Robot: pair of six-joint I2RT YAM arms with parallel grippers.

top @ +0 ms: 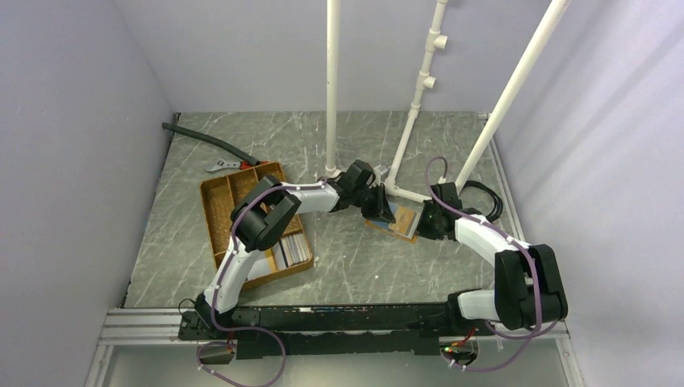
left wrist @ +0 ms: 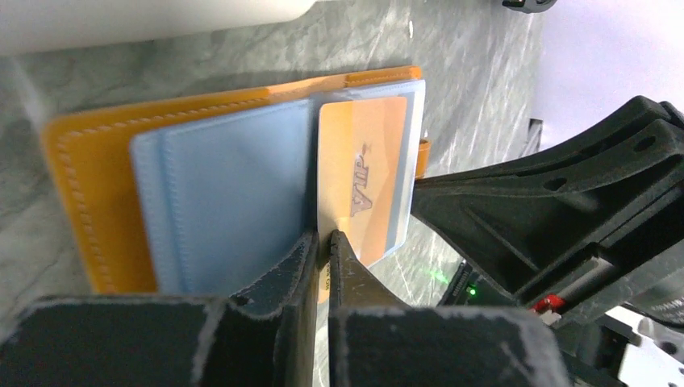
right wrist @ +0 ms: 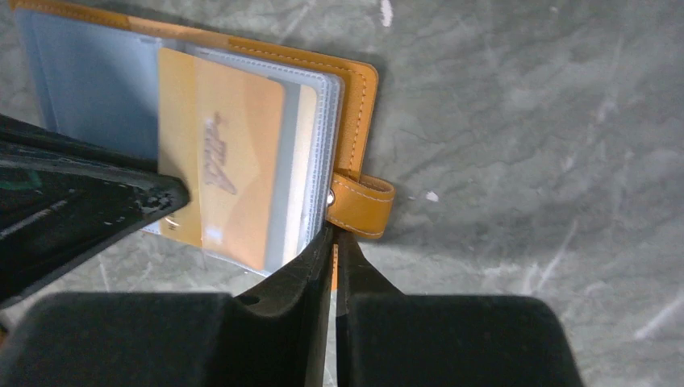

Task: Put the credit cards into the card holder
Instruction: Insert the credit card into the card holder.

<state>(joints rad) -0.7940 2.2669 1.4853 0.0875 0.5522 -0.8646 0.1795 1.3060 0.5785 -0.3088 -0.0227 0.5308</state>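
Note:
The orange-tan card holder (top: 401, 219) lies open on the grey table, its clear blue-grey pockets facing up (left wrist: 226, 185). My left gripper (left wrist: 324, 242) is shut on the near end of an orange "VIP" credit card (left wrist: 363, 161). The card's far part lies in a clear pocket on the holder's right side. My right gripper (right wrist: 334, 238) is shut on the holder's orange edge, just below its snap strap (right wrist: 363, 205). The card (right wrist: 226, 177) and the left gripper's finger (right wrist: 81, 201) show in the right wrist view. In the top view the two grippers, left (top: 377, 205) and right (top: 421, 222), meet over the holder.
A brown woven divided tray (top: 222, 193) stands at the left with more cards (top: 292, 248) in its near compartment. White pipes (top: 331, 89) rise behind the holder. A black hose (top: 202, 139) and a tool lie at the back left. Black cables (top: 484, 197) lie at the right.

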